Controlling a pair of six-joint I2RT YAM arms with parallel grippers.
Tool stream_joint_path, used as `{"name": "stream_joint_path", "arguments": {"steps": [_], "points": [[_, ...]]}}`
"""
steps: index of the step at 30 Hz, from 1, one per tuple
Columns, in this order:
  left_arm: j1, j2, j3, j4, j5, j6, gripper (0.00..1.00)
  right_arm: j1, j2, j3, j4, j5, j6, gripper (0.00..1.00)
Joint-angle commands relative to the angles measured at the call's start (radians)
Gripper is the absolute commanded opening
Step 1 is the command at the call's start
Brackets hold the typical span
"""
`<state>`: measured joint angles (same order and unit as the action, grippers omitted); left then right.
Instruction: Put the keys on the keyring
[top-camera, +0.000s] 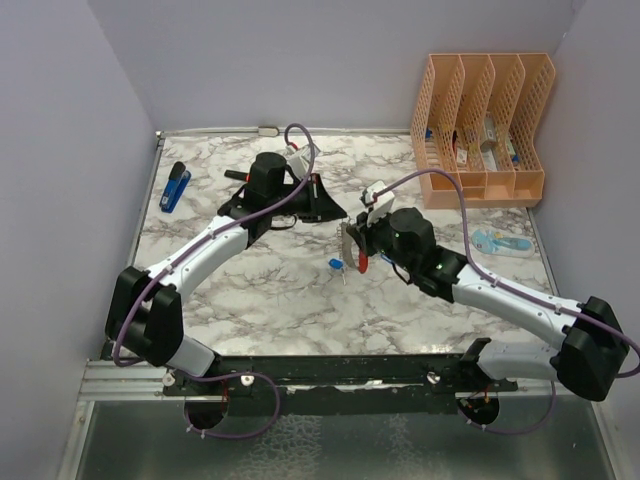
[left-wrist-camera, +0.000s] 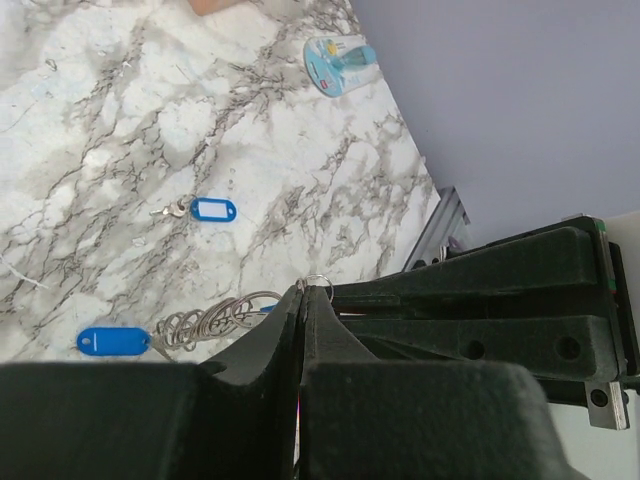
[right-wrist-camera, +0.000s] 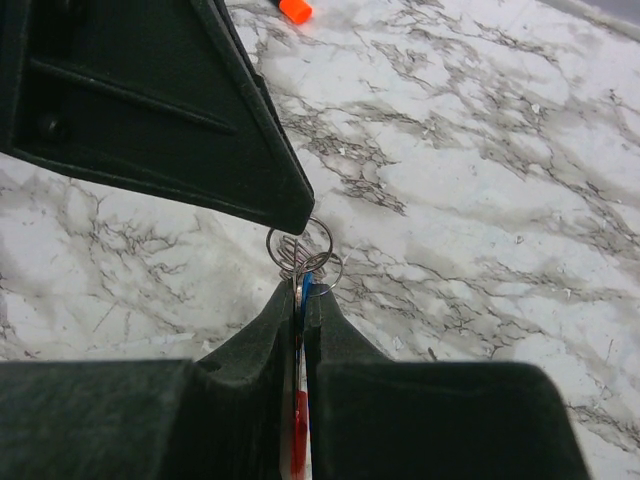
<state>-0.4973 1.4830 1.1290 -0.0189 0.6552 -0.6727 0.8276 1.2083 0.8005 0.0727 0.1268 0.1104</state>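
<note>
Near the middle of the table (top-camera: 250, 300), the keyring (right-wrist-camera: 298, 428) is clamped between the fingers of the right pincer (right-wrist-camera: 300, 292), its red loop pinched beside a sliver of blue, with silver rings (right-wrist-camera: 300, 245) showing above the tips. The left pincer (right-wrist-camera: 296, 214), its jaws pressed together, is brought tip to tip with it at those rings. Two keys (left-wrist-camera: 212, 210) are counted in the left wrist view: one lying alone, a second key (left-wrist-camera: 112, 341) joined to a bunch of rings. One blue stapler (top-camera: 176, 187) is seen by the left edge and one orange organiser (top-camera: 480, 130) in the far right corner.
</note>
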Motion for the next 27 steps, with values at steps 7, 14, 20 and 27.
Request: {"name": "stream_joint_path", "arguments": {"steps": [7,14,20,27], "points": [[-0.028,-0.037,-0.062,0.174,-0.189,-0.056,0.0,0.033,0.046,0.067,0.065,-0.037,0.14,0.01],[-0.068,-0.049,-0.079,0.246,-0.25,-0.014,0.0,0.037,0.076,0.095,0.08,-0.064,0.168,0.01],[-0.081,-0.052,-0.105,0.265,-0.249,0.043,0.0,0.037,0.082,0.094,0.068,-0.039,0.141,0.01],[0.064,-0.02,0.088,-0.061,-0.054,0.197,0.21,0.037,0.036,0.062,0.024,0.012,0.066,0.01]]}}
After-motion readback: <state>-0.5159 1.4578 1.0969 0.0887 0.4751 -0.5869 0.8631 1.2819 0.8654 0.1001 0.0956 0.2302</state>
